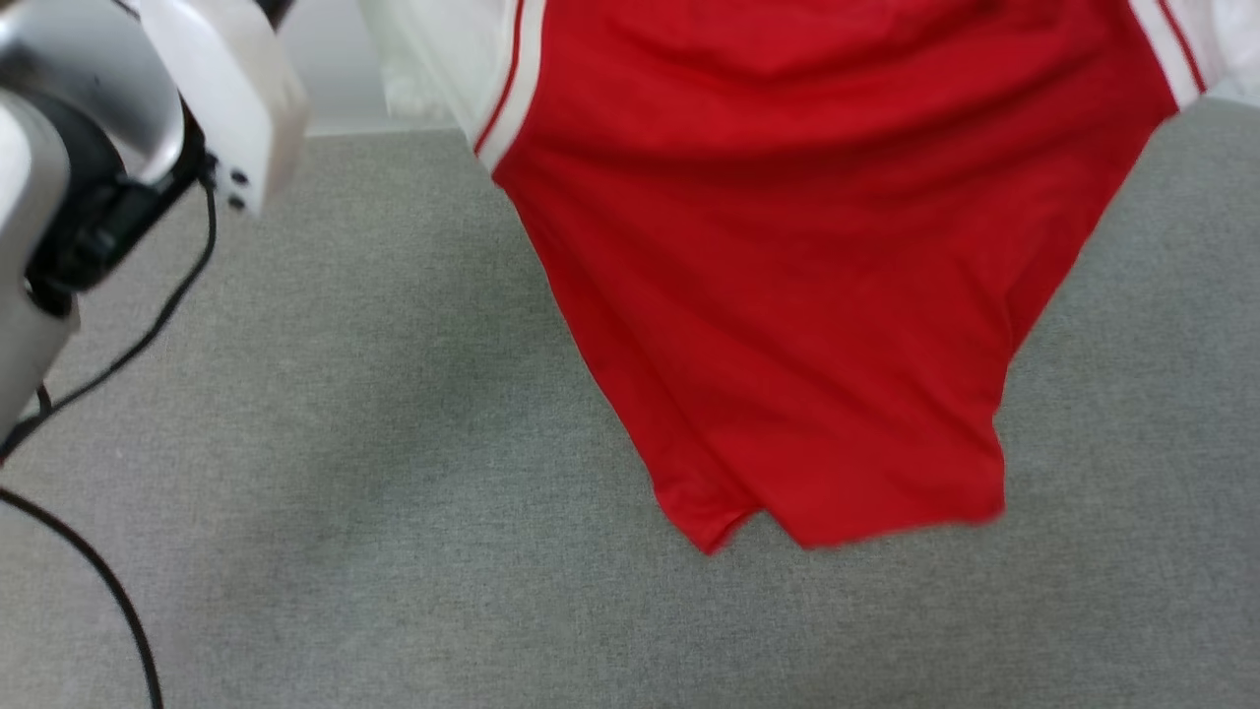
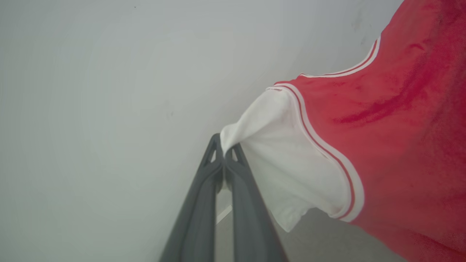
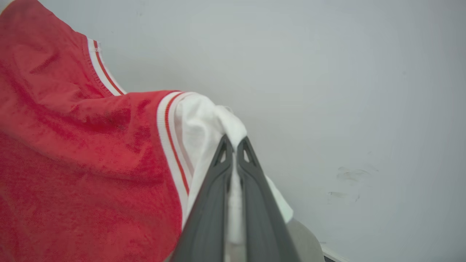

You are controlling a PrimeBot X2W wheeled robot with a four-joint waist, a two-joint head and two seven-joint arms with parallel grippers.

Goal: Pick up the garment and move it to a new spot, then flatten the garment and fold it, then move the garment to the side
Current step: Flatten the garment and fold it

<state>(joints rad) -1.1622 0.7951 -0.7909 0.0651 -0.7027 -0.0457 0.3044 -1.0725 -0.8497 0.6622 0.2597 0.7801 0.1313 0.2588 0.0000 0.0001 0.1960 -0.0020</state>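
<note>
Over the grey surface (image 1: 345,473) we hold the garment (image 1: 807,276) aloft. In the head view its red body drops from 12 o'clock, and the hem toward 6 o'clock appears to hang clear. Our left gripper (image 2: 224,151) has its jaws pressed together on 1 white sleeve (image 2: 284,171), and our right gripper (image 3: 235,145) pinches the other sleeve (image 3: 204,131). We judge the pick-up done. Setting down at a new spot, flattening, folding and moving aside all remain.
</note>
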